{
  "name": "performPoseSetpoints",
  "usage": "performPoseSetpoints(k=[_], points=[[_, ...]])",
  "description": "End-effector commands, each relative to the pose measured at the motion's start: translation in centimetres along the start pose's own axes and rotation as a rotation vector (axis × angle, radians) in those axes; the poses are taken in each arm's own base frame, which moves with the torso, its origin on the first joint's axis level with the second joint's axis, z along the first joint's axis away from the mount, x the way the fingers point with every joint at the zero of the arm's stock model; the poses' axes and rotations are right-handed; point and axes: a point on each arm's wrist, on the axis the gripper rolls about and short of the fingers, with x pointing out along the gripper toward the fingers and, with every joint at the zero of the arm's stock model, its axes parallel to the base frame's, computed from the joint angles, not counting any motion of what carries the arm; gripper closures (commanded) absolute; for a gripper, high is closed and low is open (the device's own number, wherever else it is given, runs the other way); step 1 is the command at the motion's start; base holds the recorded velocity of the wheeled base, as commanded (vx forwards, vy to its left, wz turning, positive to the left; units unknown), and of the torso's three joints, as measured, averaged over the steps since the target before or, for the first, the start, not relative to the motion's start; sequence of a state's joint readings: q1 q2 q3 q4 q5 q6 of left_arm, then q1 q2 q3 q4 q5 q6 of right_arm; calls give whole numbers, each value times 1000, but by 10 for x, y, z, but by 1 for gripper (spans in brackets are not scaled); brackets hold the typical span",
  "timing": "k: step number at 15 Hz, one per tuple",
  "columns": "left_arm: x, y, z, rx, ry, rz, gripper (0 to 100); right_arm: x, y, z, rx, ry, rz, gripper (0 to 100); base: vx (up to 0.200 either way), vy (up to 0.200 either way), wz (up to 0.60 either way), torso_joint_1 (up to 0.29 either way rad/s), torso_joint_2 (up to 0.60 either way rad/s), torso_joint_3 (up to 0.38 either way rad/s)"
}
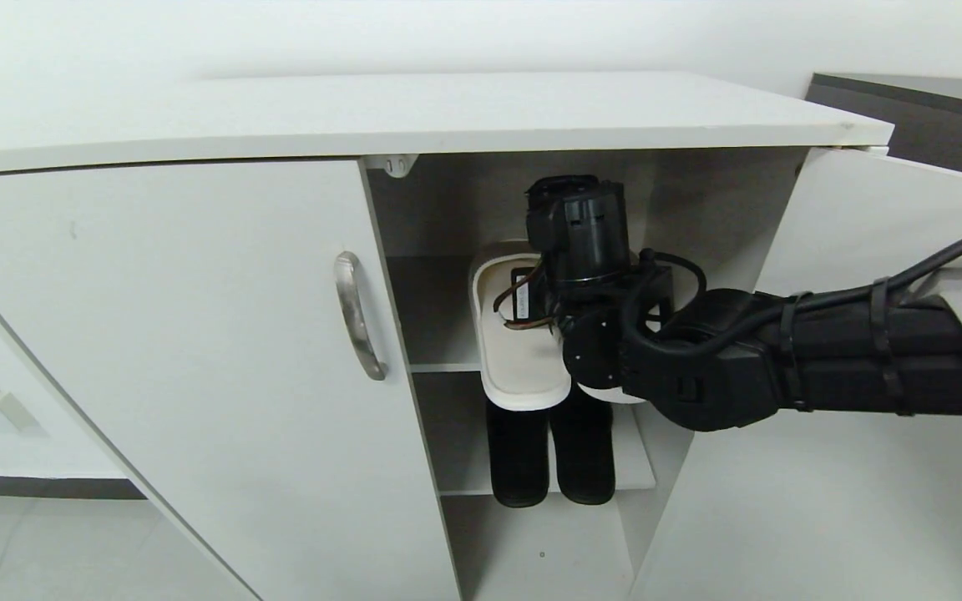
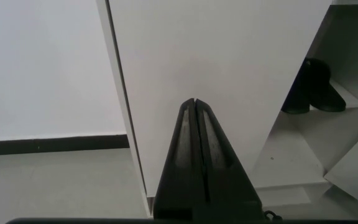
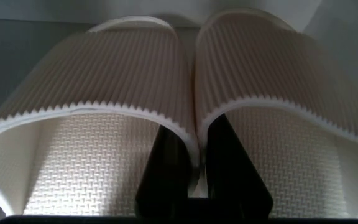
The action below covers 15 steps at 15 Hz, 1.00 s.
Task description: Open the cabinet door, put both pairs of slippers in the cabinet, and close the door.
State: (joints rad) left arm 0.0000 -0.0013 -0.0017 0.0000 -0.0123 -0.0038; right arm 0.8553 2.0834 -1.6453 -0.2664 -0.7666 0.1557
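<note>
The left gripper (image 2: 194,118), fingers pressed together, hangs close before the closed left door (image 1: 180,351). The right gripper (image 3: 199,180) clamps the touching inner edges of the cream slippers (image 3: 135,74), which have ribbed straps, inside the open cabinet (image 1: 414,113) over its upper shelf. The black slippers (image 1: 552,455) lie side by side on the shelf below.

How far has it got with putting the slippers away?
Done: the cabinet door is open and the black slippers sit on the lower shelf. In hand: the right gripper holds the white slippers at the upper shelf. Remaining: release them, withdraw, close the door.
</note>
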Motion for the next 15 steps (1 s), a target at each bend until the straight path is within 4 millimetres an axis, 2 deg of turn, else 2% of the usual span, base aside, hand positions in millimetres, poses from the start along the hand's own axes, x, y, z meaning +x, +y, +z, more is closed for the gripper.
performPoseSetpoints(k=[1,7,15], points=[[0,0,0,-1,1,0,100,9,2,-1,8,2,-11,100,0,0,0,0,0,0],[0,0,0,-2,1,0,100,27,-1,8,32,-13,-27,100,0,0,0,0,0,0],[0,0,0,-4,1,0,100,45,-1,-6,19,5,-49,100,0,0,0,0,0,0]])
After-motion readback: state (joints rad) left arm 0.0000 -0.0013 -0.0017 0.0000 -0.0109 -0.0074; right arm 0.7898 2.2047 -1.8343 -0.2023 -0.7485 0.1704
